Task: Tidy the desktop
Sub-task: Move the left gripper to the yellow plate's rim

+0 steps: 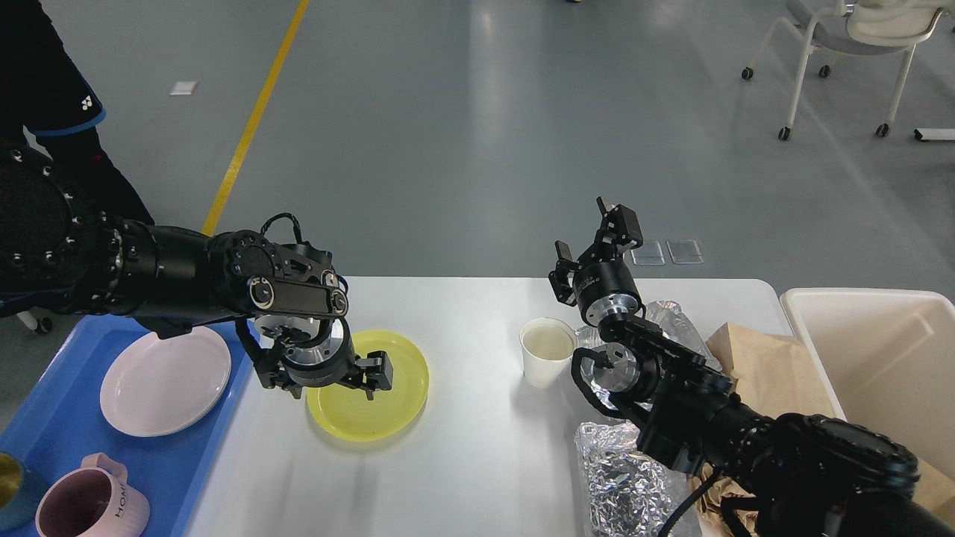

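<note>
The white desktop (462, 462) fills the lower part of the head view. A yellow plate (392, 410) lies on it left of centre. My left gripper (319, 388) hangs open low over the plate's left part. One finger is above the plate and the other is by its left rim; I cannot tell whether they touch it. My right gripper (595, 233) stands open and empty above the desktop's far edge, pointing forward, behind a white paper cup (547, 350).
A blue tray (45, 440) at the left holds a pink plate (164, 380) and a pink mug (89, 507). Crumpled foil (623, 477), a brown paper bag (761, 373) and a cream bin (880, 350) are at the right. A person stands behind the left corner.
</note>
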`<state>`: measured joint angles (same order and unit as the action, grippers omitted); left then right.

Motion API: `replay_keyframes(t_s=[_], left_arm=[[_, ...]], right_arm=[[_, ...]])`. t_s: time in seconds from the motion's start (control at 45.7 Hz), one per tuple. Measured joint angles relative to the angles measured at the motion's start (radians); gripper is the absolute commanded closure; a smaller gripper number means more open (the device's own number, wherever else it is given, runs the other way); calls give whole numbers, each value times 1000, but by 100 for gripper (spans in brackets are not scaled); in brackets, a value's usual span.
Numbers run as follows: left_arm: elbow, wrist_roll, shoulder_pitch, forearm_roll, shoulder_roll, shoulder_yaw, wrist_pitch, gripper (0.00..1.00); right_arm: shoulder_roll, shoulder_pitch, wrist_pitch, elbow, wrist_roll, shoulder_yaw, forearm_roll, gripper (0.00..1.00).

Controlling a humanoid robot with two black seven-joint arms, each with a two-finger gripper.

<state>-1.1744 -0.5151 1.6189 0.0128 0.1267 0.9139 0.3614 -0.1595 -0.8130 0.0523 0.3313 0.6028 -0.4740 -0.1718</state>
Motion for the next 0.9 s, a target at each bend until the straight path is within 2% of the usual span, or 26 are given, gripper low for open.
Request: replay_keyframes(t_s=[0.087,0.372,0.503,0.7,0.787,0.897], left_arm=[[8,3,-26,0,2,1,-38,2],[36,4,-112,7,0,44,-249,3],[43,7,-152,14,0,45,-273,2],[103,40,-220,15,1,49,-292,4],[118,43,-241,15,-1,48,-338,6],[122,44,-251,15,-2,43,-395,13]], right_arm=[[0,0,0,0,0,0,0,0],[0,0,0,0,0,0,0,0],[0,0,0,0,0,0,0,0],[0,0,0,0,0,0,0,0],[0,0,0,0,0,0,0,0],[0,0,0,0,0,0,0,0]])
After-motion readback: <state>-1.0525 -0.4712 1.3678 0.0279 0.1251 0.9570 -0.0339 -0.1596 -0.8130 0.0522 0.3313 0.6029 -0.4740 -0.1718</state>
